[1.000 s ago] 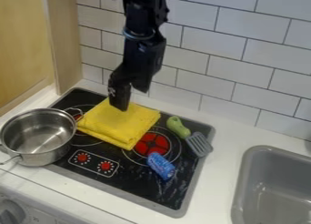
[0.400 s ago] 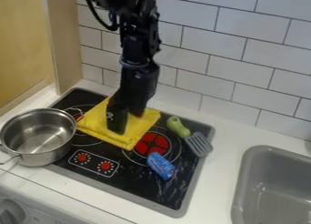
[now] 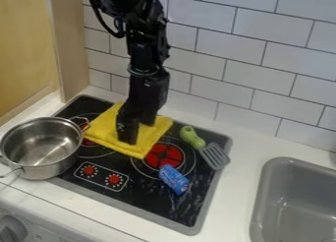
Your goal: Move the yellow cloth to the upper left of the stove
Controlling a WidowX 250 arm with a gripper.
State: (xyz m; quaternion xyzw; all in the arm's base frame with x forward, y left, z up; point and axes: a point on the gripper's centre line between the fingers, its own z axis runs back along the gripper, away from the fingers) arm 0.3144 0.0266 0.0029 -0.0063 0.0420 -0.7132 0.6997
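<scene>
Parted, presumably to pinch a layer, the jaws pointed down at the folded yellow cloth [image 3: 107, 130], which lay from the upper left toward the middle of the stove [image 3: 152, 199], contact being hard to judge.

Pot [image 3: 49, 171] blocks my left, w/ its right handle [image 3: 82, 122] just beside the yellow cloth [image 3: 105, 129]. Tiled wall [image 3: 263, 83] limits me on far side, wood panel [image 3: 69, 49] far left. Narrow room over stove [image 3: 141, 199] btwn pot & wall. To the right, spatula [image 3: 214, 156] & blue can [image 3: 174, 179] obstruct, can nearer. I've bare stovetop near-left of can, plus counter strip [image 3: 241, 162] btwn stove & sink [image 3: 261, 192].
</scene>
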